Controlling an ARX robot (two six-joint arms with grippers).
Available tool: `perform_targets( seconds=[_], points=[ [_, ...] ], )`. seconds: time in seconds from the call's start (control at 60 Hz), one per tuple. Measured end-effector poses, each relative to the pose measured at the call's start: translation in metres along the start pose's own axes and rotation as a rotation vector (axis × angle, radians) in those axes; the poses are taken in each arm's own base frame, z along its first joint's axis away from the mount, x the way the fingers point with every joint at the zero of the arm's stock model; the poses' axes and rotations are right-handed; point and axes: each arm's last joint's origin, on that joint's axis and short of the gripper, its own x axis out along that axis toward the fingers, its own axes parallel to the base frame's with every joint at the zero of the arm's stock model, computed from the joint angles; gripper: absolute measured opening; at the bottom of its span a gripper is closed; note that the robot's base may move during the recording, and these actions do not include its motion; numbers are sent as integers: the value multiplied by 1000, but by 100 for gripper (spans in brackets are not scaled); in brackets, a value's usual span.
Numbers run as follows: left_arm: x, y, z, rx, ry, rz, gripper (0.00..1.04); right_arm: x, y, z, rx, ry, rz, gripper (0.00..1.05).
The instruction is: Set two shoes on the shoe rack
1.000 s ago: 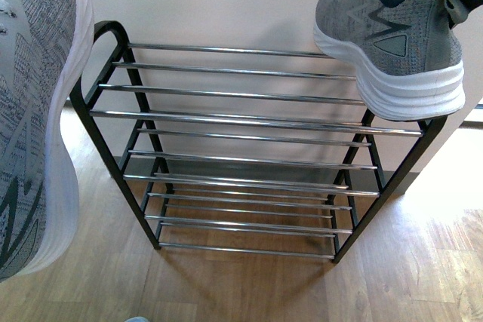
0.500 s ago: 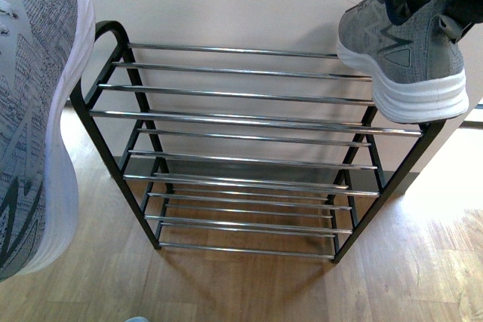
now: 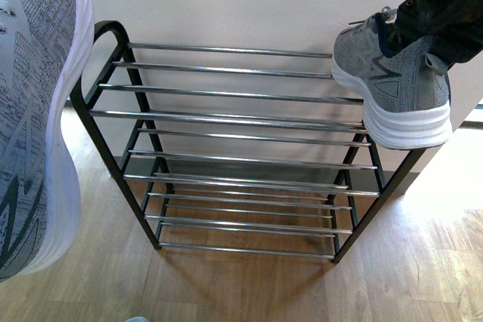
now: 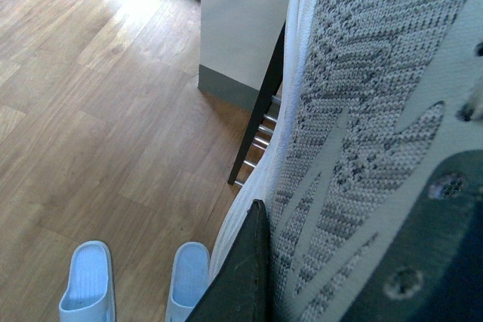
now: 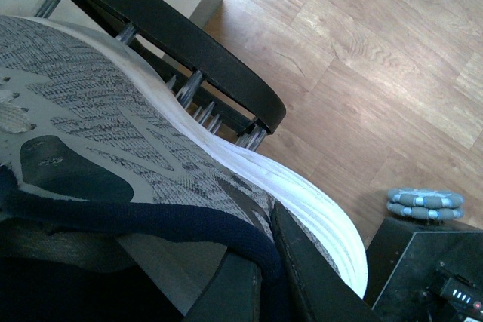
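1. Wood-plank floor [image 3: 226, 292] and a plain pale wall [image 3: 226, 5] are framing the shoe rack [image 3: 241, 118], with its chrome rods catching the light.
2. Over at the rack's top right end, the right pincer [image 5: 264, 269] is clamping down on the navy heel collar of the right sneaker [image 3: 392, 84]. The heel is poking out past the front rod. Can't tell if the sole is fully resting on the rods.
3. Off the rack's left side, the left pincer [image 4: 339, 277] is squeezing the left sneaker [image 3: 38, 111] and holding it toe-forward, clear of the rods.
4. Pale blue slippers [image 4: 87, 288] are lying on the floor in front of the rack.
5. I'm guessing these are handling light, with squishy knit uppers. The padded heel collar is looking like the firmest place to grab, and those thin rods are looking slippery.
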Motion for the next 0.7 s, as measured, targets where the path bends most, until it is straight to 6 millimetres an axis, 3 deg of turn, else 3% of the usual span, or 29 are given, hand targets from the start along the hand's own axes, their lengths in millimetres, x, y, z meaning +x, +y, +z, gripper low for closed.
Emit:
perform_targets(
  seconds=[0.083, 0.2, 0.583, 0.7],
  points=[
    [0, 0, 0, 0, 0, 0, 2, 5, -2, -3, -5, -5, 7, 7],
    [0, 0, 0, 0, 0, 0, 2, 6, -5, -1, -6, -26, 23, 33],
    [0, 0, 0, 0, 0, 0, 2, -38, -13, 34, 41, -48, 191, 95],
    [0, 0, 0, 0, 0, 0, 2, -48, -16, 43, 49, -38, 246, 95]
  ],
)
